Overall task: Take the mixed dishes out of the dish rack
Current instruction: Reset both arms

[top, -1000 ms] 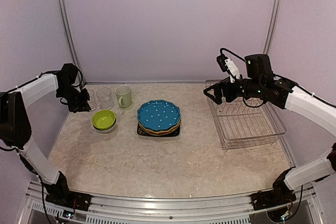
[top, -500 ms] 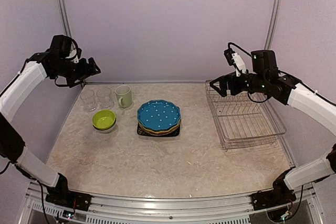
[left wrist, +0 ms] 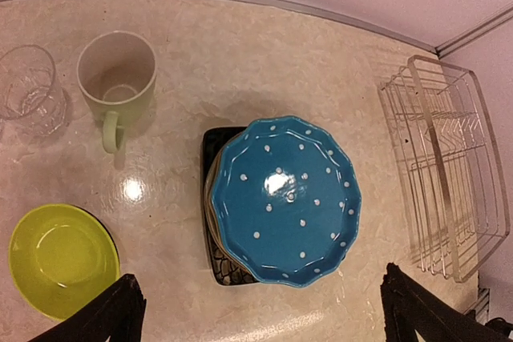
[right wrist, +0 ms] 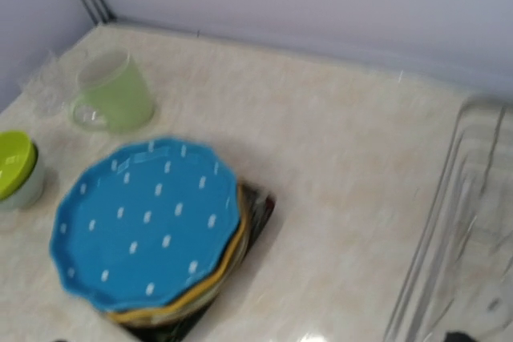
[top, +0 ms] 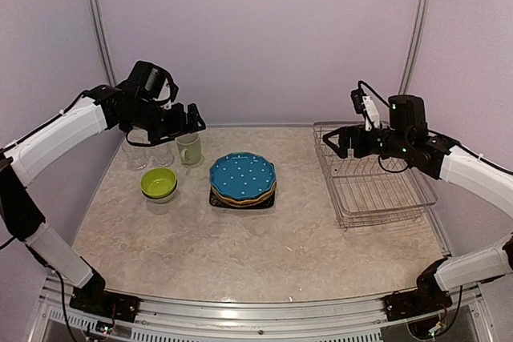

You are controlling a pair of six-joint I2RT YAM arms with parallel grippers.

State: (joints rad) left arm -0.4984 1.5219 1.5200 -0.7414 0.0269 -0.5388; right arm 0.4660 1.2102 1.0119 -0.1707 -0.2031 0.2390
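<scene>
1. The rectangular silver wire dish rack (top: pixel 377 186) sits at the right of the mottled beige table (top: pixel 240 254). I see nothing in it, so the unloading looks finished.
2. The blue white-dotted plate (top: pixel 242 175) tops a stack at the table's middle, above an orange plate (right wrist: pixel 228 258), with the black square plate (left wrist: pixel 215 146) at the bottom. A pale green plate cannot be made out between them.
3. These plates are probably glazed ceramic: stiff, fairly heavy, slick and liable to chip. Each would best be pinched at the rim.
4. The lime bowl (top: pixel 159 181) nests in the white bowl (top: pixel 160 195) left of the stack. A grip over one wall near the lip suits these.
5. The pale green mug (top: pixel 190 148) stands upright behind the bowls. Its wall seems a surer hold than the thin handle.
6. The two clear glasses (top: pixel 136 155) stand left of the mug, partly hidden by the arm. They look light and fragile, so a gentle squeeze across the wall is wanted.
7. The left gripper (top: pixel 191 122) hangs high above the mug and glasses, looking down, with its fingers wide apart and empty.
8. The right gripper (top: pixel 335 142) hovers over the rack's rear left corner, aimed toward the stack. Its fingers seem spread, holding nothing.
</scene>
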